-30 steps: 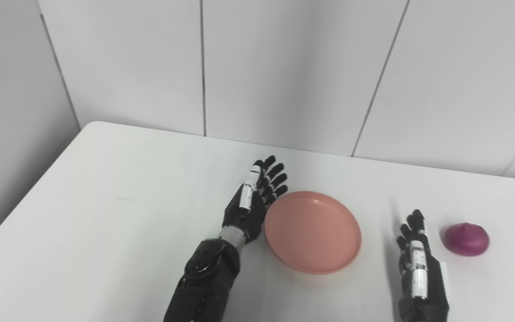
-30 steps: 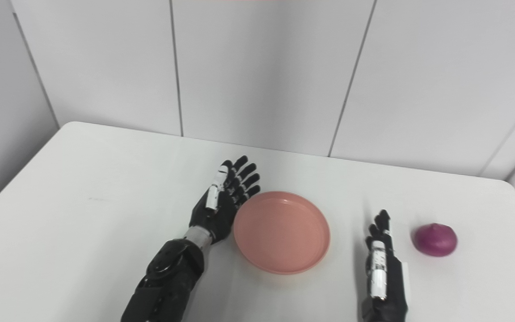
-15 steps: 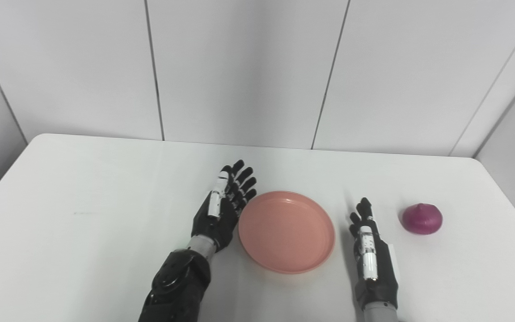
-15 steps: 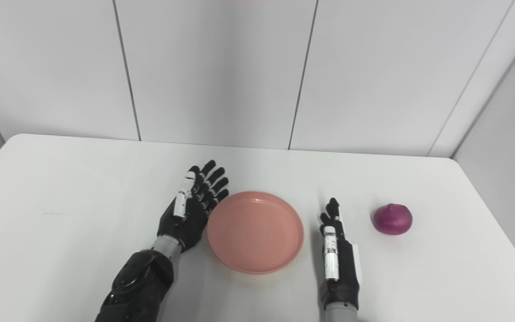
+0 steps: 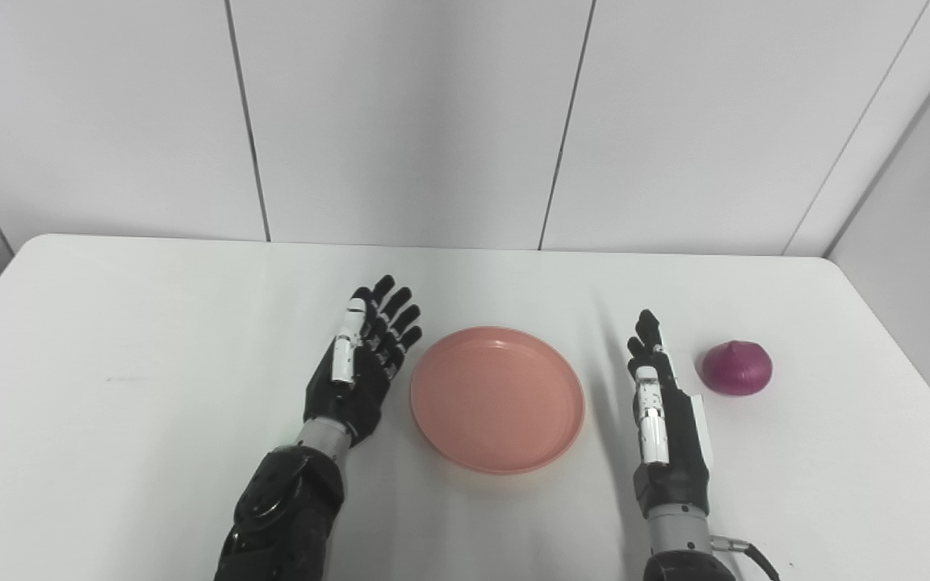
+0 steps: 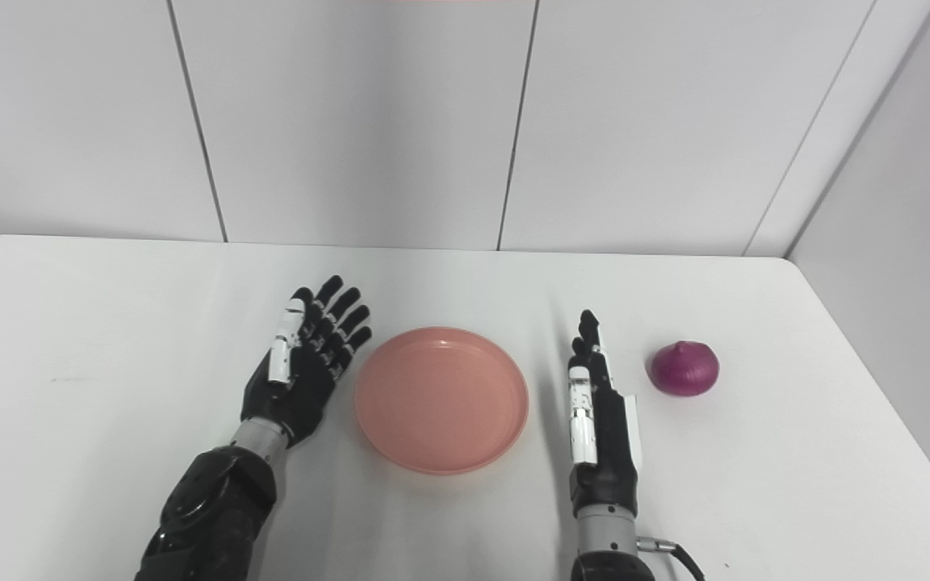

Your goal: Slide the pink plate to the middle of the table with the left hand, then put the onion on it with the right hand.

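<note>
Sitting near the middle of the white counter [image 5: 150, 339], the pink plate [image 5: 497, 399] lies flat and empty, nearer the back edge than the front edge. The left hand [image 5: 360, 367] is just beside the plate's left rim, palm turned toward it, fingers [image 5: 396, 311] stretched out and spread, pointing toward the back edge; it holds nothing, and a narrow strip of counter shows between it and the rim. The right hand [image 5: 663, 415] is on the plate's other side, set edge-on with its fingers straight and close together, also pointing toward the back edge, and it too holds nothing. It is apart from the plate, with bare counter between them. The onion [image 5: 736, 368], purple with a small pointed top, rests upright on the counter toward the right edge, near the right hand's fingers but not touching them. The plate lies between the two hands, and the onion is well apart from the plate.
</note>
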Controlling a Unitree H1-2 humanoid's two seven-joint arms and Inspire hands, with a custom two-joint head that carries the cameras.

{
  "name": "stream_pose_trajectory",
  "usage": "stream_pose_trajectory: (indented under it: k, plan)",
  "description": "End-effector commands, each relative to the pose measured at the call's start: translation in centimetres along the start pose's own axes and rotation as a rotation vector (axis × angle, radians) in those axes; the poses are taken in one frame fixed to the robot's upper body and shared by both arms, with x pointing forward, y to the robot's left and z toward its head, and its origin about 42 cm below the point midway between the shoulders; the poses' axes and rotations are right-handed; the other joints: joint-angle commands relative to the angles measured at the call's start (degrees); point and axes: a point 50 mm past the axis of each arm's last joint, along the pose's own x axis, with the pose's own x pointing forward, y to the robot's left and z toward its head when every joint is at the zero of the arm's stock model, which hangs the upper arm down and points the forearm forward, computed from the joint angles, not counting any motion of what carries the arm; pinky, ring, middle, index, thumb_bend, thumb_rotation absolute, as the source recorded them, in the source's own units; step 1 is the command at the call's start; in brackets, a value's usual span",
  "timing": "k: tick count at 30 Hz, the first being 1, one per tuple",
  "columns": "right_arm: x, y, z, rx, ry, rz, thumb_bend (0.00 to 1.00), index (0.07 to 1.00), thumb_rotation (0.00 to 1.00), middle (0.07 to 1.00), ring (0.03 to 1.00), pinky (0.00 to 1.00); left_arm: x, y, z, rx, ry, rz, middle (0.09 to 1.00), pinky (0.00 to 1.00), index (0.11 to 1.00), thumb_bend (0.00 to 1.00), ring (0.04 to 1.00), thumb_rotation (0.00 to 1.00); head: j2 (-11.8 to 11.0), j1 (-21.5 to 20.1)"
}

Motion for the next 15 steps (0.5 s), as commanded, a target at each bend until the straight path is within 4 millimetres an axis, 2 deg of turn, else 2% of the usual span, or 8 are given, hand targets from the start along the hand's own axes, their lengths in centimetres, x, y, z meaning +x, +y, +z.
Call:
stream_pose_trajectory:
  k: [1,5,6,9,15]
  plan:
    - [1.0,-0.4,2.5,-0.05,-0.078,-0.013,0.29,0.976,1.0,0.992,0.999,0.99,-0.6,0.9,-0.7,0.018,0.039,0.041,0.968,0.97,0.953,0.37,0.966,1.0,0.21,-0.49]
    - [1.6,-1.4,4.2,-0.18,-0.135,-0.031,0.45,0.95,1.0,0.957,0.95,0.93,-0.8,1.1,-0.5,0.024,0.03,0.046,0.966,0.98,0.949,0.38,0.97,1.0,0.71,-1.53]
    - [1.8,-1.6,4.7,-0.194,-0.146,-0.031,0.47,0.948,0.96,0.954,0.948,0.93,-0.8,1.2,-0.4,0.023,0.03,0.048,0.964,0.98,0.947,0.38,0.969,1.0,0.81,-1.92]
    - [2.1,-2.2,5.7,-0.245,-0.165,-0.037,0.5,0.945,0.91,0.952,0.943,0.91,-0.9,1.3,-0.3,0.022,0.028,0.052,0.964,0.98,0.946,0.38,0.97,1.0,0.98,-2.95]
    - [2.7,-3.9,8.3,-0.49,-0.242,-0.079,0.58,0.911,0.86,0.909,0.898,0.84,-1.2,1.7,-0.1,0.032,0.024,0.044,0.963,0.97,0.953,0.39,0.966,1.0,1.17,-5.77]
